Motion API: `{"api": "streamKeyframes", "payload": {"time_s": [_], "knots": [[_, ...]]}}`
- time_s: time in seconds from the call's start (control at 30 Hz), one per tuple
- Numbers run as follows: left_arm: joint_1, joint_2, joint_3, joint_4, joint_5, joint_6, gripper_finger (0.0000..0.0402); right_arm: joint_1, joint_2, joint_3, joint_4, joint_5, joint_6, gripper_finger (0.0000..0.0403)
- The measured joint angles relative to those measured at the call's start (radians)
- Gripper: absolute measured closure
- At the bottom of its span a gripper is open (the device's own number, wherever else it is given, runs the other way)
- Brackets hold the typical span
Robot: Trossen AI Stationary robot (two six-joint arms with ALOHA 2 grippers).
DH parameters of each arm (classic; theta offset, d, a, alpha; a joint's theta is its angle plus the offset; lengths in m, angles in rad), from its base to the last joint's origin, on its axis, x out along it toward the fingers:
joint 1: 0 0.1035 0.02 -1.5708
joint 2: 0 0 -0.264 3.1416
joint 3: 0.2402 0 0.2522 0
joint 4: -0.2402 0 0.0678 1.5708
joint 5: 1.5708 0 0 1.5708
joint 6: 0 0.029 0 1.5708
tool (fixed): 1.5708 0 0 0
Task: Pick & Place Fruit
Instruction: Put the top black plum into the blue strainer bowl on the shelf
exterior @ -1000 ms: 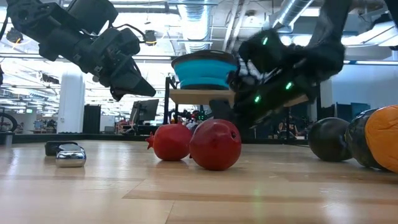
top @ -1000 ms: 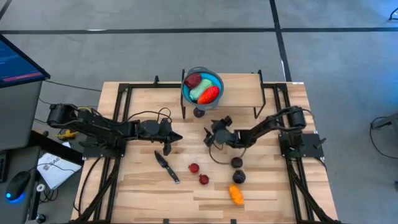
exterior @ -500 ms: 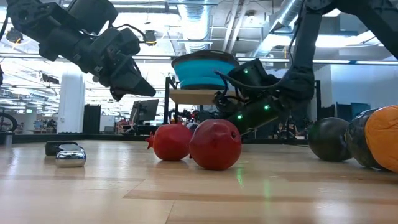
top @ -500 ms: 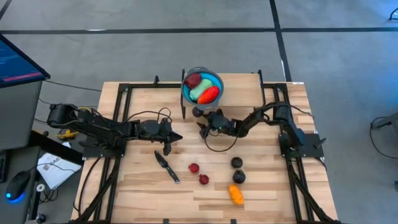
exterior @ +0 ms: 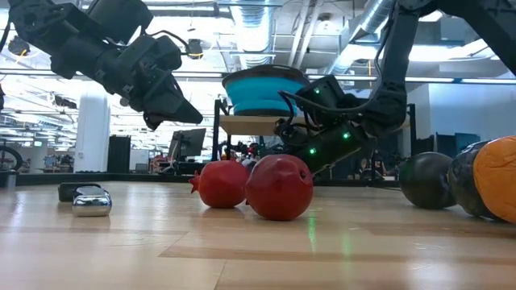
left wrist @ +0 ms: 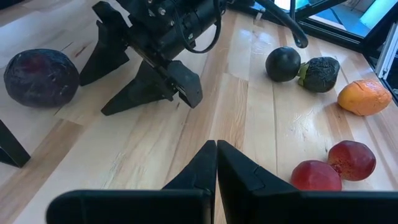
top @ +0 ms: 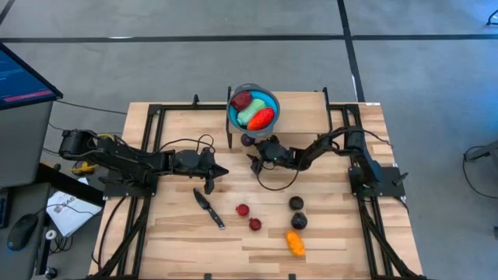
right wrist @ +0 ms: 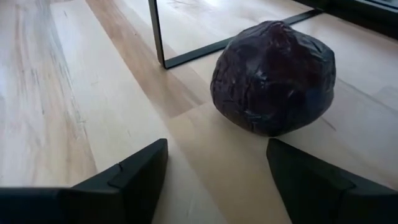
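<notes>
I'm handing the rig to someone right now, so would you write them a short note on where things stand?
Right gripper: open, low over the table beside the shelf leg, its fingers facing the dark purple fruit in front of them; not grasped.
Left gripper: shut, empty, hanging above the table near the knife.
Done: three fruits, dark red, pale green and red-orange, lie in the blue bowl on the shelf.
Left: the dark purple fruit, two small red fruits, two dark fruits and the orange fruit, all on the table.
</notes>
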Motion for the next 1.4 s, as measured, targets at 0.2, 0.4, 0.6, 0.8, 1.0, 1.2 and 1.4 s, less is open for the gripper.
{"api": "streamKeyframes", "payload": {"time_s": [0.2, 0.4, 0.6, 0.8, 1.0, 1.2, 1.4], "knots": [[0.000, 0.000, 0.000, 0.003, 0.000, 0.000, 0.0394, 0.000, 0.000, 0.000, -0.001, 0.035, 0.024, 0.0091], [0.000, 0.000, 0.000, 0.004, 0.000, 0.000, 0.0394, -0.006, 0.003, -0.001, 0.002, 0.064, 0.031, 0.0034], [0.000, 0.000, 0.000, 0.004, 0.000, 0.000, 0.0394, -0.004, 0.007, -0.003, -0.001, 0.188, 0.057, 0.0039], [0.000, 0.000, -0.001, 0.004, 0.000, 0.000, 0.0394, -0.009, 0.009, -0.004, 0.038, 0.211, 0.053, 0.0049], [0.000, 0.000, -0.001, 0.004, 0.000, 0.000, 0.0394, -0.012, 0.046, 0.060, 0.035, 0.245, 0.052, 0.0050], [0.000, 0.000, -0.001, 0.004, 0.000, 0.000, 0.0394, -0.001, 0.078, 0.098, 0.030, 0.322, 0.057, 0.0050], [0.000, 0.000, -0.001, 0.004, 0.000, 0.000, 0.0394, -0.015, 0.078, 0.098, 0.035, 0.310, 0.056, 0.0050]]}}
